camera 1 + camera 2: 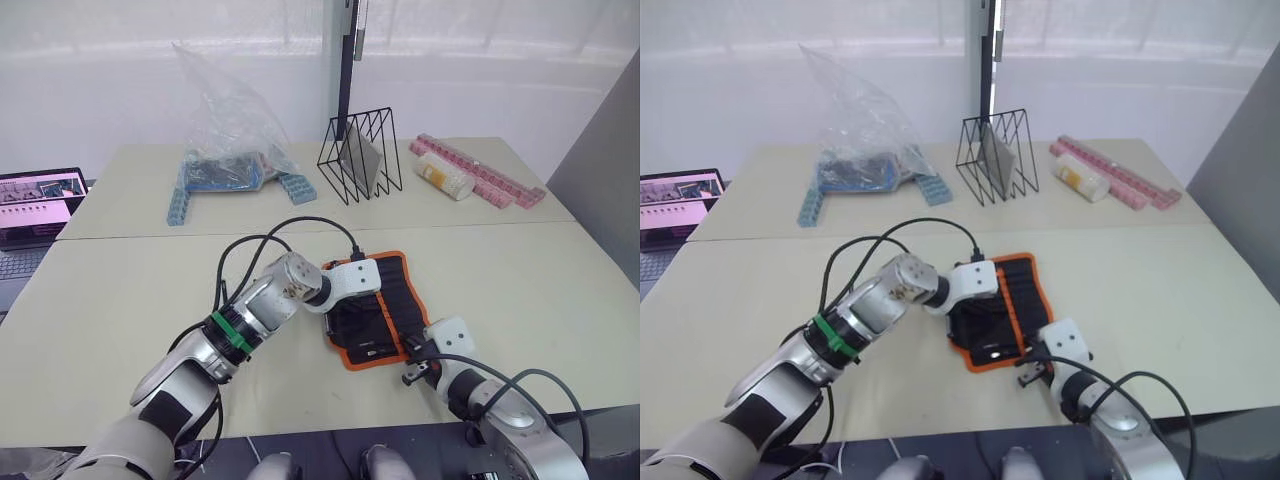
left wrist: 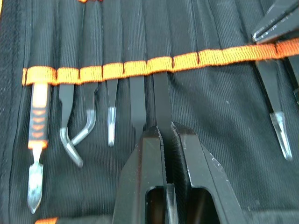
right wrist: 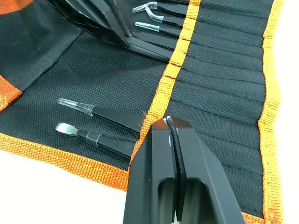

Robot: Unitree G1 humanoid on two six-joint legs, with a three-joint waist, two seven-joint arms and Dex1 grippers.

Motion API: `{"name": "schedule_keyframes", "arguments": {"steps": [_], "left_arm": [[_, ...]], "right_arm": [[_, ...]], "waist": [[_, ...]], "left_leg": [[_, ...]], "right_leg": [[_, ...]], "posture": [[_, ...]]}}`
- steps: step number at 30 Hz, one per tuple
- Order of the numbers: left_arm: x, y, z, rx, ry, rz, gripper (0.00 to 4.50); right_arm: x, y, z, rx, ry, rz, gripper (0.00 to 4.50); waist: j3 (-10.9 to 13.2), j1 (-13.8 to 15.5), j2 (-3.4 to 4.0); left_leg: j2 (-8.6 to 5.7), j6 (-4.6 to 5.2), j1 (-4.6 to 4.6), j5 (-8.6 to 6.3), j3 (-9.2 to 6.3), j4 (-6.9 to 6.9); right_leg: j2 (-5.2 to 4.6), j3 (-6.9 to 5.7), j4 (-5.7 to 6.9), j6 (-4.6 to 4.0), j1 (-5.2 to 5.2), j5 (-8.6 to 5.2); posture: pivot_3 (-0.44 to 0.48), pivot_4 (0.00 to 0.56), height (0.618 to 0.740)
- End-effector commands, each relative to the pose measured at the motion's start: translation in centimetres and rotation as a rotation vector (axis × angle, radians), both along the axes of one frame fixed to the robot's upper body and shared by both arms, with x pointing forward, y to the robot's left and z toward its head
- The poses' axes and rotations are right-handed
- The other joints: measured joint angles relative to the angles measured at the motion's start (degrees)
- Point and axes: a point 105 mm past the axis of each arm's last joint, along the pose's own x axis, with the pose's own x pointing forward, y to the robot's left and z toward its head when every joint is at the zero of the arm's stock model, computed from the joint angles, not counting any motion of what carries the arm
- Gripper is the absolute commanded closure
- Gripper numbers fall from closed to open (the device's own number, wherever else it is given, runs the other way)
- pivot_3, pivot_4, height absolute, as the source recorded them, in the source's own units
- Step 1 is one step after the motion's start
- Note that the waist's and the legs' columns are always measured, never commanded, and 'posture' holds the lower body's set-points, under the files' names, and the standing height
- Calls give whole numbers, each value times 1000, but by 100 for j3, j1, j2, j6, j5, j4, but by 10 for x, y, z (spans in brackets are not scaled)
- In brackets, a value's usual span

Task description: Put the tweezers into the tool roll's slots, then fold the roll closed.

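Observation:
The tool roll [image 1: 385, 300] lies open on the near table, black with orange piping. In the left wrist view my left gripper [image 2: 163, 128] is shut on a black tweezer [image 2: 162, 100] whose upper end sits under the orange stripe [image 2: 187, 60] in a slot. Several other tweezers [image 2: 110, 121] sit in slots beside it, along with an orange-handled tool [image 2: 37, 123]. My right gripper [image 3: 170, 122] is shut, its tips on the orange stripe [image 3: 180, 51] near the roll's lower corner, beside two slotted tweezers [image 3: 110, 119]. From the head view it sits at the roll's near right corner [image 1: 412, 372].
On the far table stand a clear plastic bag [image 1: 235, 120] with blue parts, a black wire rack [image 1: 360, 155], a white bottle [image 1: 443, 175] and pink strips [image 1: 490, 180]. A laptop [image 1: 35, 205] sits at far left. A black cable [image 1: 290, 225] loops over my left arm.

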Motion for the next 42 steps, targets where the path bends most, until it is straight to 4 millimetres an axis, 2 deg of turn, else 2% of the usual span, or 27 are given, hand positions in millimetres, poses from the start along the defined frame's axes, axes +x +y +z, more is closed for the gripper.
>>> {"name": "schedule_keyframes", "arguments": {"steps": [1, 14, 23, 27, 29, 40, 42], "left_arm": [[3, -5, -4, -4, -18, -9, 4494], [12, -24, -15, -25, -26, -18, 4494], [13, -21, -17, -22, -23, -21, 4494], [12, -17, -11, -22, -24, -26, 4494], [12, -15, -5, -34, -19, -25, 3677], [6, -1, 32, -101, -62, -8, 69], [6, 4, 41, -124, -72, 5, 28]], "right_arm": [[-9, 9, -9, 12, 54, 31, 4500], [-13, 11, -9, 11, 58, 28, 4500], [-13, 10, -10, 10, 60, 22, 4500], [-12, 11, -11, 10, 62, 23, 4500], [-11, 11, -11, 10, 62, 24, 4500], [-7, 12, -13, 7, 65, 40, 4500], [-6, 12, -14, 6, 64, 43, 4500]], "waist": [[0, 0, 0], [-5, 12, -3], [-10, 28, -7], [-10, 14, -7], [-10, 4, -7], [-10, -15, -6], [-10, -20, -6]], "left_leg": [[0, 0, 0, 0, 0, 0], [0, 1, 1, 0, 0, 4], [-1, 7, 1, -4, 0, 23], [1, 8, 0, -4, 0, 28], [4, 9, -1, -5, 0, 28], [7, 9, -3, -5, 0, 27], [7, 9, -3, -5, 0, 27]], "right_leg": [[0, 0, 0, 0, 0, 0], [0, -2, 0, 0, 4, 0], [0, -5, 6, 1, 13, 0], [3, -5, 7, 1, 11, 0], [8, -4, 7, 0, 8, 0], [13, 0, 8, 0, 1, 0], [13, 0, 8, 0, 0, 0]], "posture": [[0, 150, 724], [0, 150, 724], [0, 150, 724], [0, 150, 724], [0, 150, 724], [0, 150, 724], [0, 150, 724]]}}
